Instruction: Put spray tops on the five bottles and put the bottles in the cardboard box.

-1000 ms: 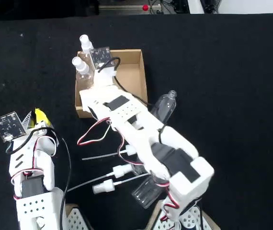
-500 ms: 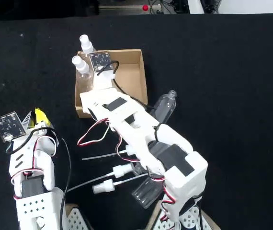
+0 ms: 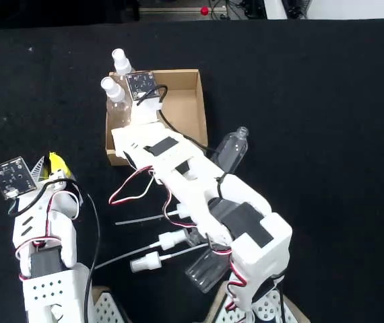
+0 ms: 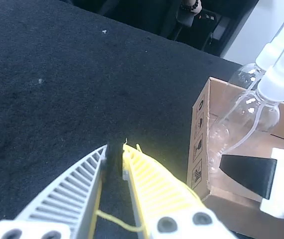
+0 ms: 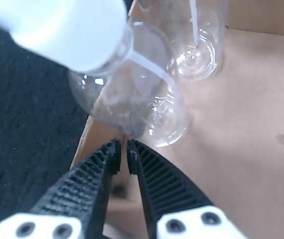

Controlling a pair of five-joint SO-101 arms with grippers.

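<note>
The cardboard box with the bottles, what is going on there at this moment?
The right gripper is over the cardboard box, its fingers shut on nothing, next to two bottles with spray tops standing in a corner of the box. The left gripper is beside the box over the black table, also shut and empty. An uncapped bottle and loose spray tops lie on the table.
</note>
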